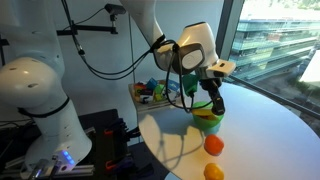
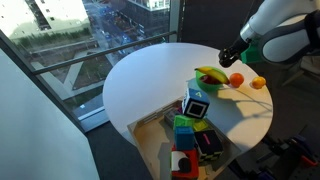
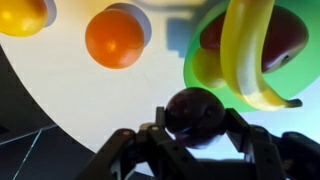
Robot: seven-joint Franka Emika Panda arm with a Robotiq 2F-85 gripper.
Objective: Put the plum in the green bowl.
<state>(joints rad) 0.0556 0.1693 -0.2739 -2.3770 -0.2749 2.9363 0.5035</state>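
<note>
In the wrist view my gripper (image 3: 195, 122) is shut on the plum (image 3: 194, 108), a small dark purple round fruit held between the two fingers. The lime-green bowl (image 3: 200, 40) lies just beyond it, up and right, with a yellow banana (image 3: 245, 55) and a dark red fruit (image 3: 285, 40) in it. In both exterior views the gripper (image 1: 214, 102) (image 2: 228, 55) hangs just above the green bowl (image 1: 208, 118) (image 2: 210, 84) on the round white table (image 1: 270, 130). The plum itself is too small to make out in those views.
Two orange fruits (image 3: 115, 38) (image 3: 22, 14) lie on the table beside the bowl, also seen in an exterior view (image 1: 214, 145) (image 1: 213, 172). A container of mixed coloured objects (image 2: 195, 125) stands at the table's edge. Windows are beside the table.
</note>
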